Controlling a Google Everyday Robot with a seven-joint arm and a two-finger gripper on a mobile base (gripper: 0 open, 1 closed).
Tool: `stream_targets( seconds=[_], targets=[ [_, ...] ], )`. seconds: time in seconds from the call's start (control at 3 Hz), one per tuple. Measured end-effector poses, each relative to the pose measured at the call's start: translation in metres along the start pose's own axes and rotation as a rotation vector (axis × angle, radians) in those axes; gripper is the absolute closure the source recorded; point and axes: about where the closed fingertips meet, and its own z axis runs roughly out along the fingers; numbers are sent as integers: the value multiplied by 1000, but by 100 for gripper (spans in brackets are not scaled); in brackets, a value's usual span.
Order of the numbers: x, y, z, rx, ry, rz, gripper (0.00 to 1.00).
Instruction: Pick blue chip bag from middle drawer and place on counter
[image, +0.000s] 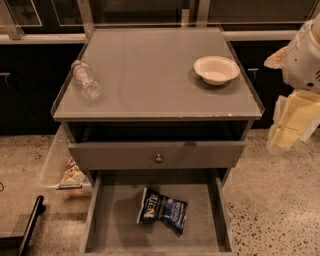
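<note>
The blue chip bag lies crinkled on the floor of the open middle drawer, a little right of its centre. The counter is the grey cabinet top above it. My gripper hangs at the far right edge of the view, beside the cabinet's right side well above counter height, well apart from the bag and holding nothing that I can see. The white arm housing sits above it.
A white bowl stands at the counter's back right. A clear plastic bottle lies at its left. A drawer front with a round knob juts out above the open drawer. A clear bin with a yellowish snack packet hangs at the left. A black bar is at the lower left.
</note>
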Motion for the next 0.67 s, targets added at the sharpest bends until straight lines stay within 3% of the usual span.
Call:
stream_targets(
  seconds=[0.67],
  targets=[
    [1,27,83,-52,-59,-4,0]
  ],
)
